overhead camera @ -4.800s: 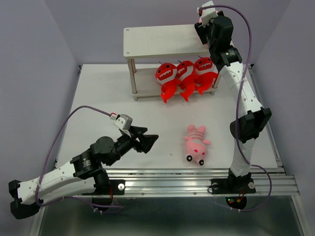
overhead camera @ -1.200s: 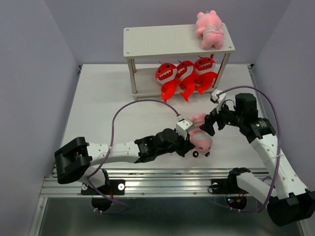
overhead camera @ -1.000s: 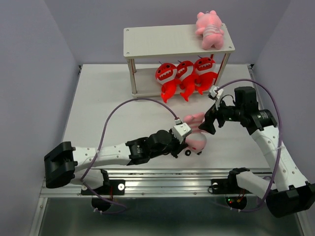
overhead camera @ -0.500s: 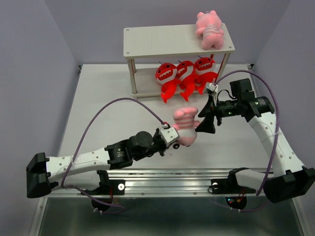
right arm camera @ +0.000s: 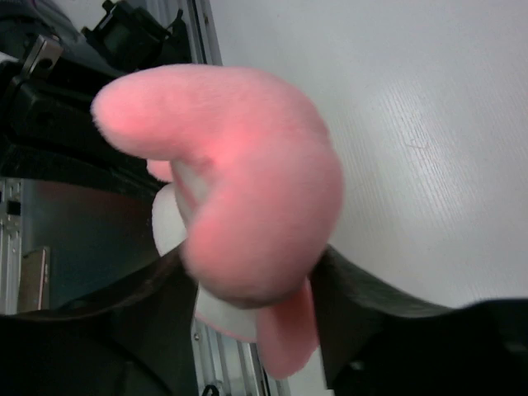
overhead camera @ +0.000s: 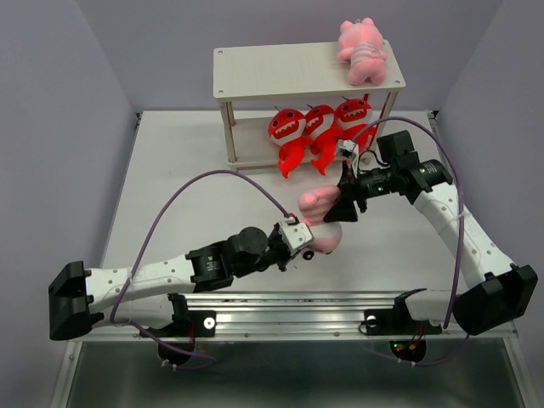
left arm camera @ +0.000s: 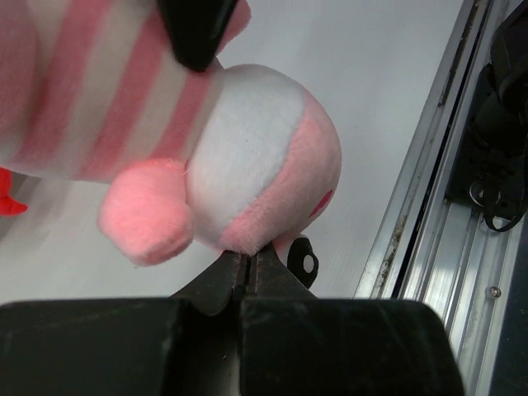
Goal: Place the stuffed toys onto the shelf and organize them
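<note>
Left pincer (left arm camera: 245, 266) is pressed together on a small nip of plush at the underside of the pink striped toy (overhead camera: 321, 223), one black eye showing just beside the fingers in the left wrist view. The toy appears lifted off the surface (overhead camera: 187, 187), a little right of middle and nearer the near edge than the far one. Its other end sits in the right pincer (overhead camera: 344, 202), whose fingers flank it on both sides and seem to squeeze it, since the plush bulges over them in the right wrist view. So both arms have the same toy at once, and I judge the step to be a hand-over from left arm to right. At the far edge stands the shelf (overhead camera: 280, 75). The three red monsters (overhead camera: 319, 127) sit side by side on its lower board, toward the right. A second pink toy (overhead camera: 361, 51) rests at the right end of the top board. The next move calls for the left fingers to let go cleanly without tugging the toy askew. The right arm would then carry it to the top board and set it beside its twin.
</note>
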Available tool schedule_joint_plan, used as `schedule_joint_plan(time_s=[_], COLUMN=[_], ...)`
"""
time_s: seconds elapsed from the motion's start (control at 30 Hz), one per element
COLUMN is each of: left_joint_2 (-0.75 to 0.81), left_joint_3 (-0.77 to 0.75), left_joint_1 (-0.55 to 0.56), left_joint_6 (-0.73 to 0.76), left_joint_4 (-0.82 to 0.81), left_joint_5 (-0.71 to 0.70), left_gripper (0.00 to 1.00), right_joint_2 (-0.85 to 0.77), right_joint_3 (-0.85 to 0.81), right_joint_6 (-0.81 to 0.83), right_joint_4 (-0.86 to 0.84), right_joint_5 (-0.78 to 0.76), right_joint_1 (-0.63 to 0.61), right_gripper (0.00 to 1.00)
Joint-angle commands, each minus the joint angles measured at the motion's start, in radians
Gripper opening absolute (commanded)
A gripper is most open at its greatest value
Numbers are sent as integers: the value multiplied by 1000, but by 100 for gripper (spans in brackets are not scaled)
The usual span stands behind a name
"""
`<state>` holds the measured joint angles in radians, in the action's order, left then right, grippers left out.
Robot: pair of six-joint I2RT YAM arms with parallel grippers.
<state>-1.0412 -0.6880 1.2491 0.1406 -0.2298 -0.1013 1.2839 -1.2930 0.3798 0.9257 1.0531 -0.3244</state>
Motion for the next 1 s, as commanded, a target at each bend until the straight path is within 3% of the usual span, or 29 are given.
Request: schedule_joint_plan(time_s=[0.0,0.27,0.33,0.37,0.4,0.43,0.47,0.53,0.6,0.63,0.73,0.8,0.97], left_joint_2=[23,64,75,84,98,98,115,136,174,203,257,279,274], left_joint_3=[-8,38,47,51,56,61,70,97,120,139,166,174,208], left_joint_1=[6,6,6,6,6,6,6,6,4,4,1,-5,-118], left_joint_6=[-4,-38,-53,-61,-88,-113,-137,-209,-284,-353,-479,-657,-907], left_joint_4=[-109,-149,-155,-163,-170,-181,-193,-221,-258,-275,-258,-227,-241], left_joint_5=[20,34,31,29,25,14,-1,-15,-29,-59,-155,-214,-95], left_gripper=[0,0,0,0,7,23,49,62,90,98,99,99,99], right_joint_2=[-9,-8,-20,-24,-37,-43,-50,-64,-78,-89,-109,-129,-135], right_joint_3=[-6,-26,-28,-29,-29,-28,-28,-29,-43,-52,-63,-68,-103], right_joint_6=[-27,-36,-38,-39,-38,-35,-30,-12,19,49,105,117,137], right_joint_4=[-90,-117,-120,-123,-123,-125,-129,-131,-123,-123,-139,-171,-212], right_joint_5=[12,33,47,48,42,36,19,-17,-88,-135,-191,-209,-174], right_joint_1=[-18,-18,-18,-18,-18,-18,-18,-18,-18,-18,-18,-18,-18], right_gripper=[53,17,1,1,1,1,1,1,1,1,1,1,1])
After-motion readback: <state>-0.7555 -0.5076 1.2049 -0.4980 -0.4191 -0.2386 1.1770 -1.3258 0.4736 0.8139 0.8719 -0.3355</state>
